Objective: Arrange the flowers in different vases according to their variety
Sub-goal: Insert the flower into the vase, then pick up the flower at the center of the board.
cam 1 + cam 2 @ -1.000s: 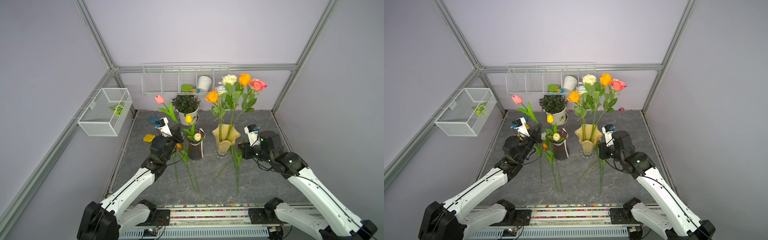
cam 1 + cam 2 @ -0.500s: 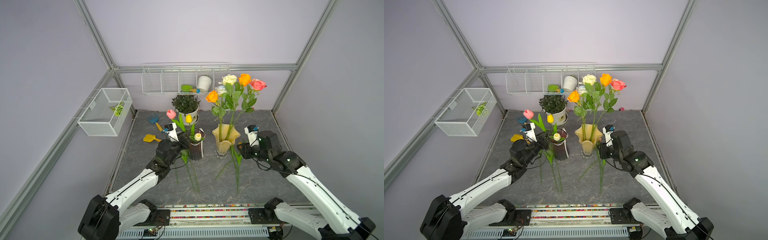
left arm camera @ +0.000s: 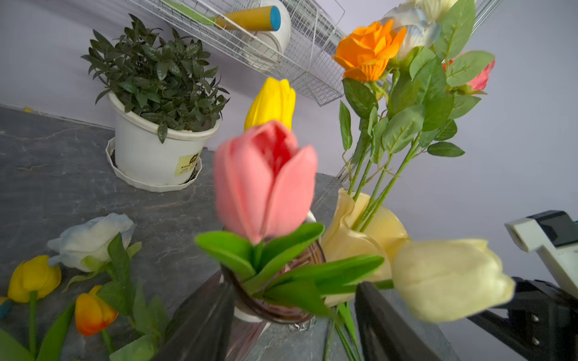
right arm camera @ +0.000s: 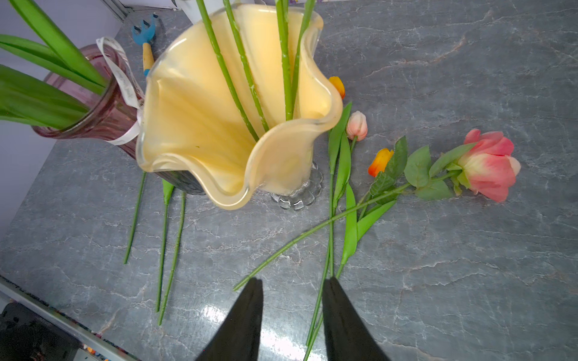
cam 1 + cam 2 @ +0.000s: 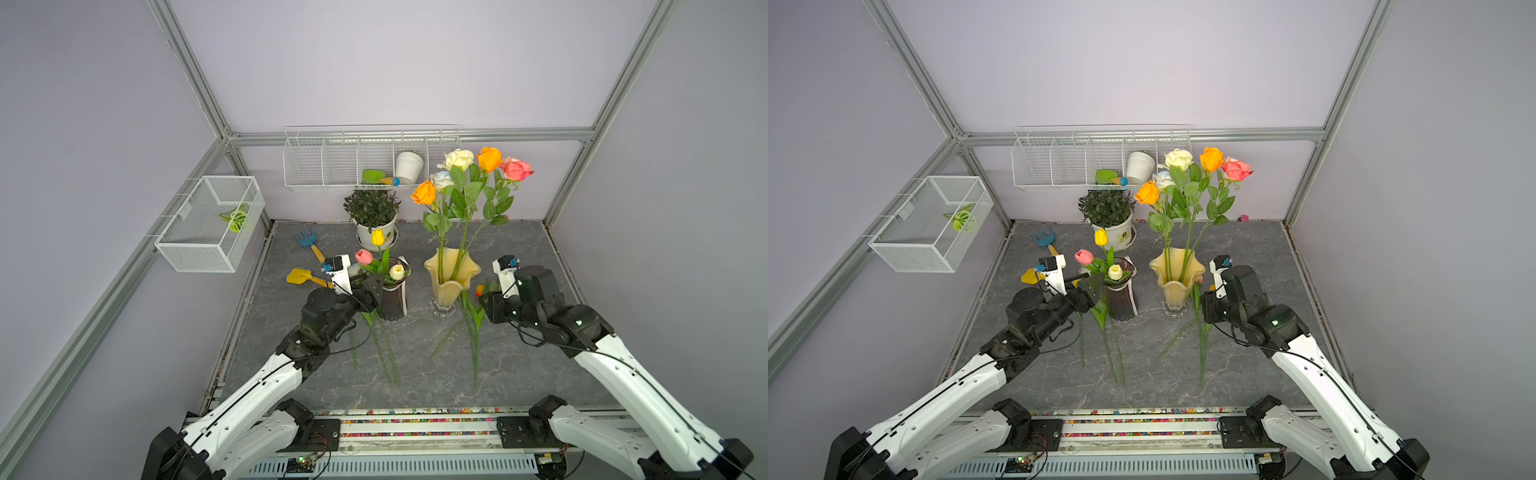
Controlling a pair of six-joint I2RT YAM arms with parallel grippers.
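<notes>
The dark purple vase [image 5: 392,299] holds a pink tulip [image 5: 364,257], a yellow tulip [image 5: 377,237] and a cream tulip [image 5: 397,272]. My left gripper [image 5: 372,286] is open right beside its rim [image 3: 275,312], jaws wide on either side of the pink tulip's leaves. The pale yellow vase [image 5: 451,282] holds several roses [image 5: 489,158]. My right gripper [image 4: 291,279] hangs open over loose stems on the table, holding nothing. A pink rose [image 4: 488,165], a pink tulip [image 4: 356,125] and an orange tulip [image 4: 380,161] lie there. A white-blue rose [image 3: 90,240] lies left of the purple vase.
A bushy potted plant [image 5: 372,212] stands behind the vases. A blue rake [image 5: 307,239] and a yellow shovel [image 5: 301,276] lie at the back left. A wire shelf [image 5: 316,166] with a white pot [image 5: 409,166] hangs on the back wall, a wire basket [image 5: 212,224] on the left wall.
My left gripper carried the pink tulip right into the purple vase and opened, letting it go. My right gripper opened too and hardly moved.
</notes>
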